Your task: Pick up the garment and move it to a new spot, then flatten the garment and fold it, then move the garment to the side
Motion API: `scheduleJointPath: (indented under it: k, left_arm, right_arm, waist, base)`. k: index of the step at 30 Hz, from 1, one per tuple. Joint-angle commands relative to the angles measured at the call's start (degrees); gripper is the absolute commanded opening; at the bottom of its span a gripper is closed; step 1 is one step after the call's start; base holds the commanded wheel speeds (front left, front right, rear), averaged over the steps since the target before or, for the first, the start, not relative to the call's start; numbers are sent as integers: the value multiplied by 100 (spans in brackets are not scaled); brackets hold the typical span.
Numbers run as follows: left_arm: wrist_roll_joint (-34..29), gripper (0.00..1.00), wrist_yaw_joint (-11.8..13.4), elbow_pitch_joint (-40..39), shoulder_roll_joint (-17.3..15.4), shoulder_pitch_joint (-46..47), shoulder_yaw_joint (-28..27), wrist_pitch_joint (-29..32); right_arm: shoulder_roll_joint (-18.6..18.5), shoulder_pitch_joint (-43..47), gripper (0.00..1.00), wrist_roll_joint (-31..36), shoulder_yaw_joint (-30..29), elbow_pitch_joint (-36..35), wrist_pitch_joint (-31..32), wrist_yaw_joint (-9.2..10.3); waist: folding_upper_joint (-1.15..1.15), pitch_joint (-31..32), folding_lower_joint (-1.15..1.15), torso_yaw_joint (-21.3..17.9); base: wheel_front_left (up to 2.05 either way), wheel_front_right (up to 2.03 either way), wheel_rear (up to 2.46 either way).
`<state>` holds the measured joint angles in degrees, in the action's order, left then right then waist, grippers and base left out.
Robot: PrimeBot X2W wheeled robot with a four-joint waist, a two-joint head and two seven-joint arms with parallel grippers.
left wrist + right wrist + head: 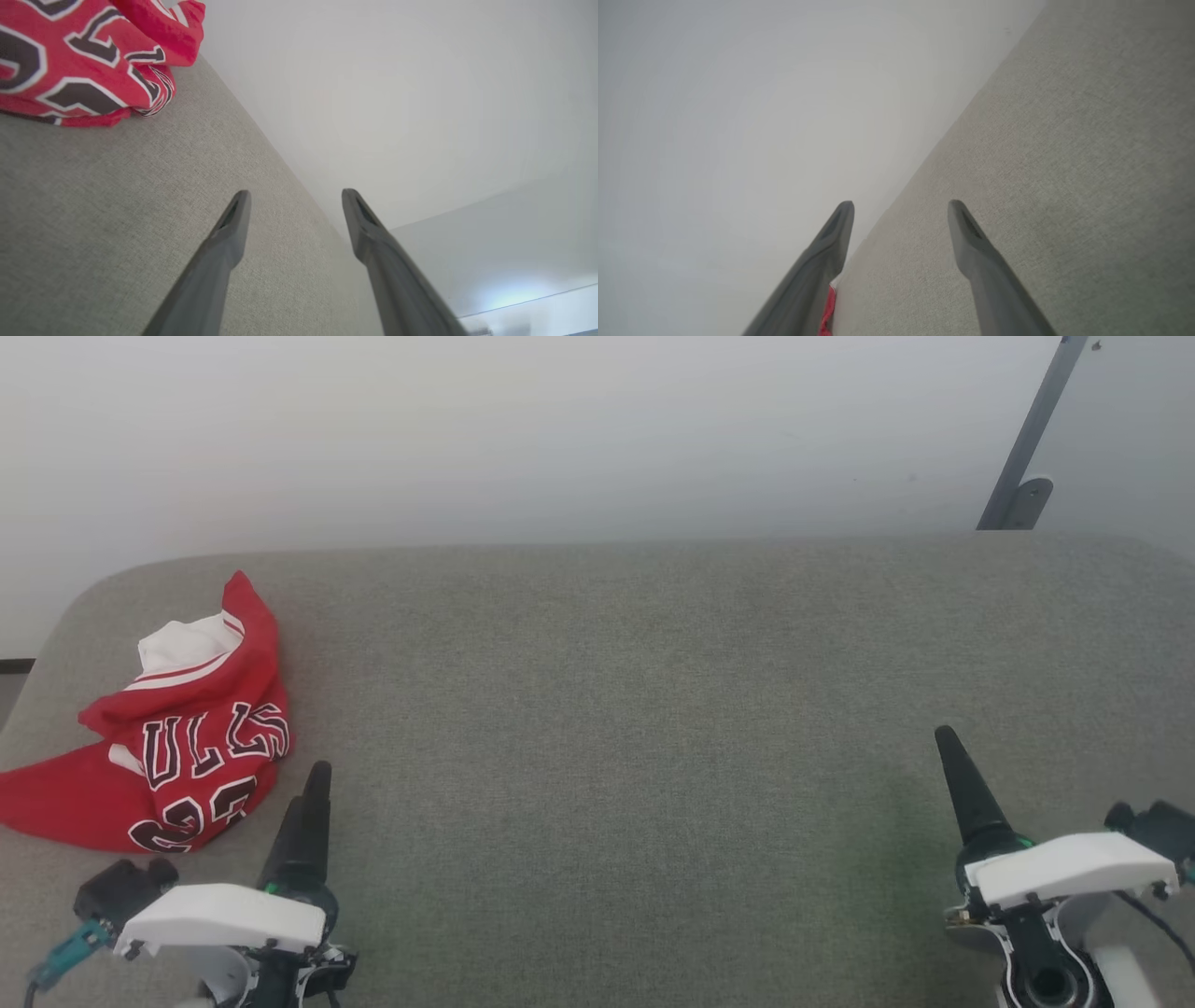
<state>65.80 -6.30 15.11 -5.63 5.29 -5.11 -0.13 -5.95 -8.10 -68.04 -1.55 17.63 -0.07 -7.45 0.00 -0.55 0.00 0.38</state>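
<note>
The red basketball-style T-shirt w/ white sleeve, striped trim and dark "ULLS" lettering [177, 737] lies crumpled on the left part of the grey fabric-covered table [607, 709], nearer the far side. It is close to the table's left edge. Its red tail runs out of the head view at left, so I cannot tell if it hangs over that edge. The far-left corner of the table is rounded, and the far edge runs straight along the pale wall [560, 429]. A grey metal bar [1032, 439] stands slanted at far right, behind the far edge.

The left claw [294, 192] is spread wide, w/ nothing btw. its two dark fingers. It sits just beside the T-shirt [93, 60], at its near-right, not touching. The right claw [901, 203] is spread wide too and holds nothing. It is at the near right of the table, well apart from the T-shirt; a small red strip of the T-shirt [829, 308] shows beside one finger.

Open room: bare grey fabric stretches from the T-shirt to the right claw, and from the near side to the far edge.
</note>
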Motion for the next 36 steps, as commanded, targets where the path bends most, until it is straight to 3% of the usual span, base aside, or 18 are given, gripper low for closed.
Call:
scheduleJointPath:
  k: [1, 17, 36]
  left_arm:
    - [-391, 100, 46, -111, -81, 215, 33, -76]
    - [-2025, 100, 327, -219, -338, 276, 304, -410]
    - [-3175, 100, 391, -210, -541, 299, 494, -731]
  right_arm:
    - [-78, -205, 100, 401, 46, -86, -81, -2]
    - [-105, -420, 100, 2591, 101, -49, -417, -3]
    - [-139, -671, 100, 4084, 234, 178, -736, -3]
  waist:
    - [0, -4, 0, 3]
    - [0, -35, 0, 15]
    - [0, -22, 0, 14]
  base:
    - [0, 0, 0]
    - [0, 0, 0]
    - [0, 0, 0]
